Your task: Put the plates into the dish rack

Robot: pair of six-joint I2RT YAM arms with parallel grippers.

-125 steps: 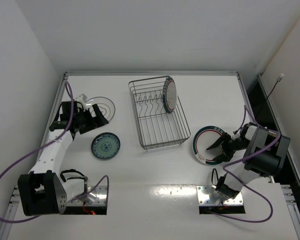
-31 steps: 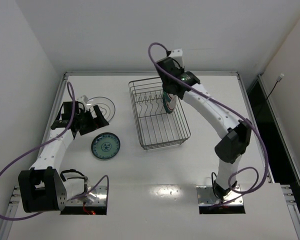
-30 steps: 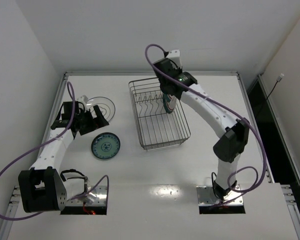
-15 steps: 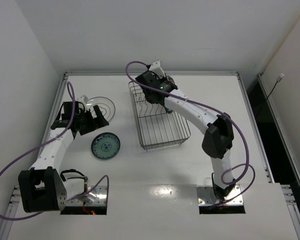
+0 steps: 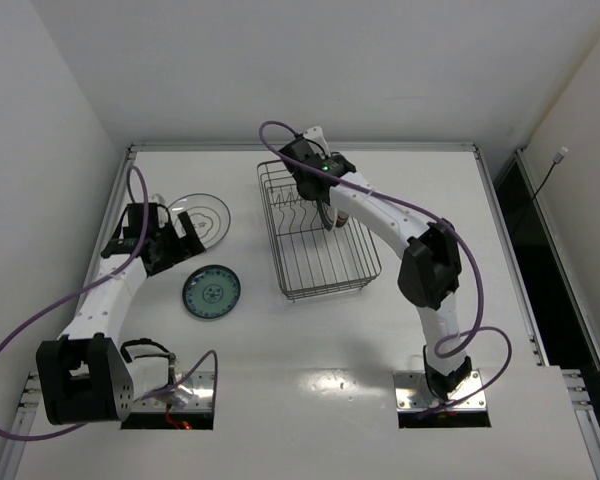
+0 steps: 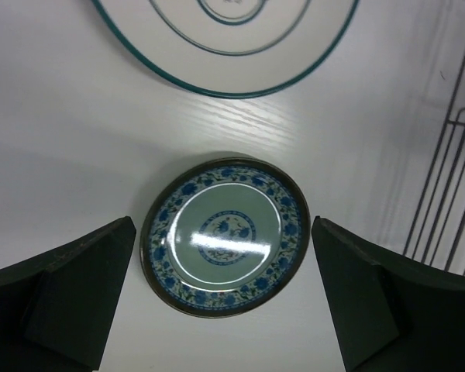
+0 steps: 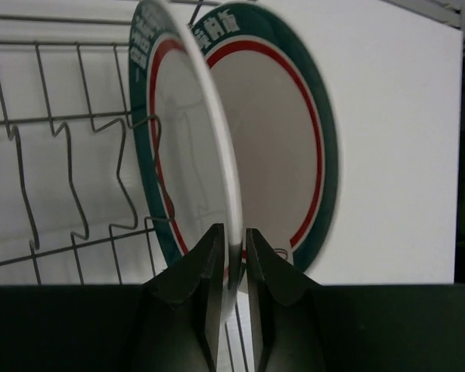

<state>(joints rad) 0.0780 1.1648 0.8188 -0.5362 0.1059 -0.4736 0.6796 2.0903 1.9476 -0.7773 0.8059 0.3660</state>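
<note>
The wire dish rack stands at the table's middle back. My right gripper reaches into its far end, shut on the top rim of an upright white plate with green and red rings. A second such plate stands just behind the first. In the right wrist view, my right gripper has a finger on each side of the held rim among the rack's tines. My left gripper hangs open above the small teal-patterned plate, which lies flat on the table. A white plate with green rings lies flat just beyond it.
The rack's wires run along the right edge of the left wrist view. White walls close the table at the back and left. A dark gap runs beyond the table's right edge.
The right arm lifted the ringed plate from the table's right side and carried it into the rack beside the first one. The left gripper shifted slightly and opened a bit wider.
</note>
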